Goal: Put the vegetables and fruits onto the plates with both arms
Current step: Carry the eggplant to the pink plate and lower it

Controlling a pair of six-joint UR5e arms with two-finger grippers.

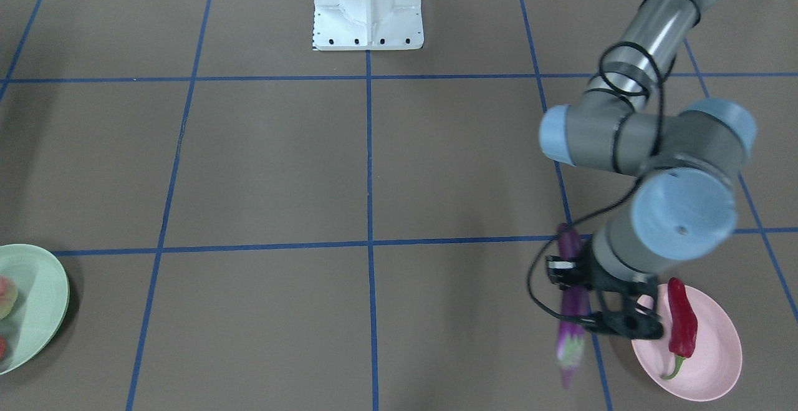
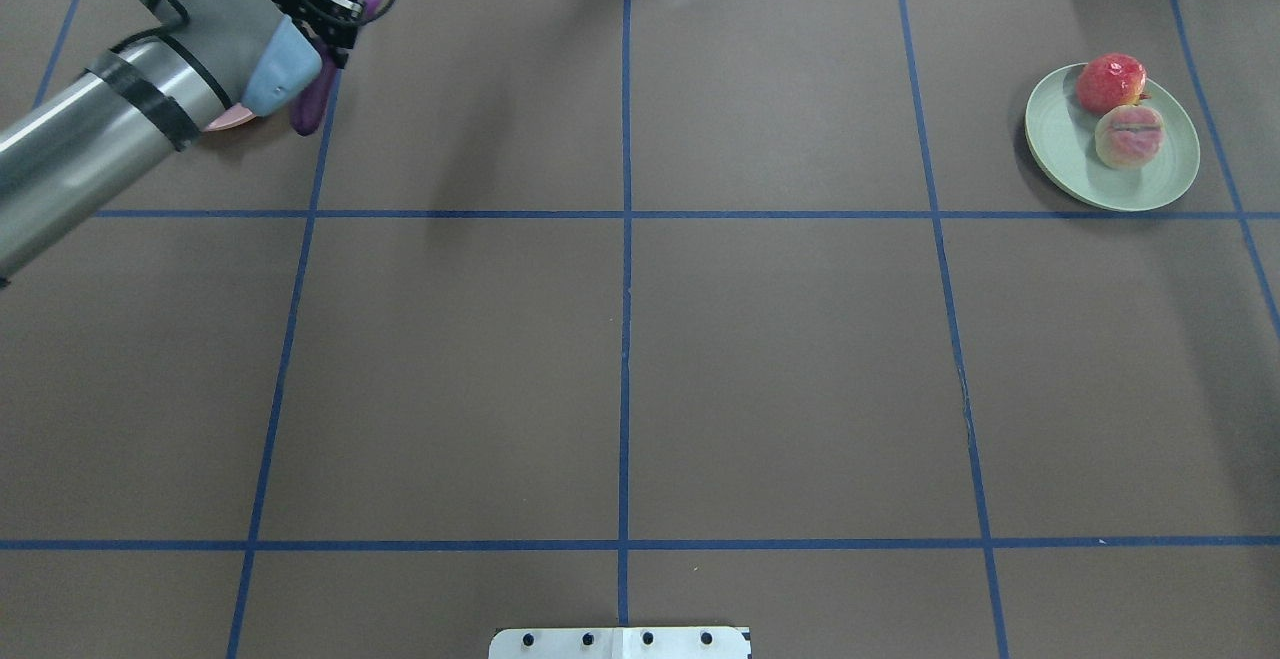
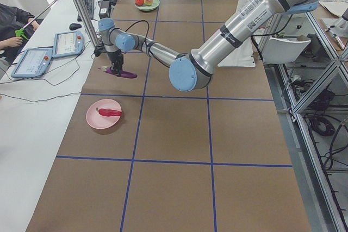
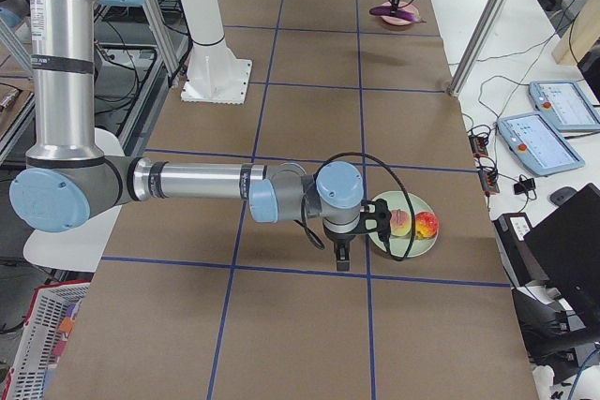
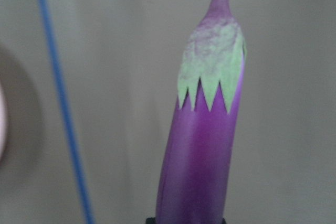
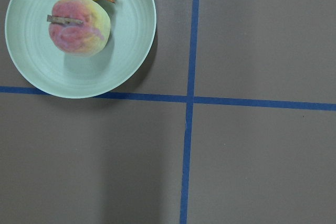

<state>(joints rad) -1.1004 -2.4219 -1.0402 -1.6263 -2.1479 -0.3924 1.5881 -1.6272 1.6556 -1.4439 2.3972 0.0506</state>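
My left gripper [image 1: 575, 295] is shut on the purple eggplant [image 1: 570, 336] and holds it a little above the table, just beside the pink oval plate [image 1: 717, 361]. The eggplant's pale green cap shows in the left wrist view [image 5: 210, 72]. The red chili pepper [image 1: 682, 323] lies on the pink plate. The peach [image 2: 1128, 136] and the pomegranate-like fruit [image 2: 1110, 82] sit on the mint green plate [image 2: 1050, 154]. My right gripper [image 4: 343, 252] shows only in the exterior right view, next to the green plate [image 4: 380, 236]. I cannot tell if it is open or shut.
The white pedestal base [image 1: 368, 9] stands at the robot's side of the table. Blue tape lines [image 2: 625, 239] divide the brown table top. Tablets [image 3: 51, 50] and cables lie on a side bench beyond the far edge.
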